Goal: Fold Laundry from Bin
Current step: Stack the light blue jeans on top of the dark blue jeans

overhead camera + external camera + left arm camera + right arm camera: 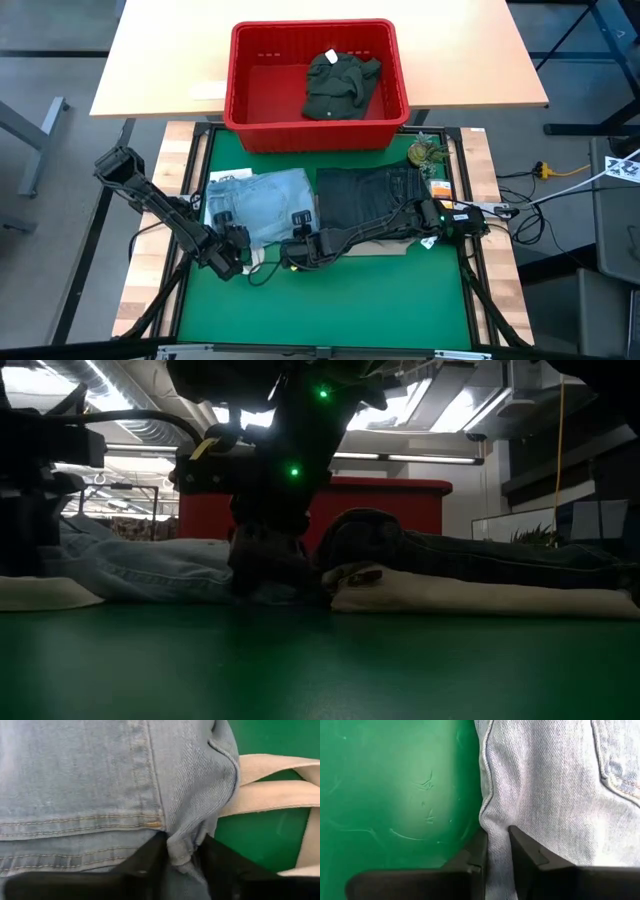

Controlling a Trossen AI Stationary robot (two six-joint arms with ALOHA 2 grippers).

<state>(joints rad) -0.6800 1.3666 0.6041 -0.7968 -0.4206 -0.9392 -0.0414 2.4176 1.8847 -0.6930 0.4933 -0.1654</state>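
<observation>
Pale denim — the light blue jeans (262,205) lie on the green table (330,300), their near edge pinched by the left gripper (181,857) and right gripper (497,851); an olive garment (340,82) sits in the red bin (318,130).

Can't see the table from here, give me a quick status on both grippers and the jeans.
Left gripper pinching light blue jeans edge. Right gripper pinching the same jeans. Dark jeans alongside, olive piece in red bin. Tote straps under the jeans.
</observation>
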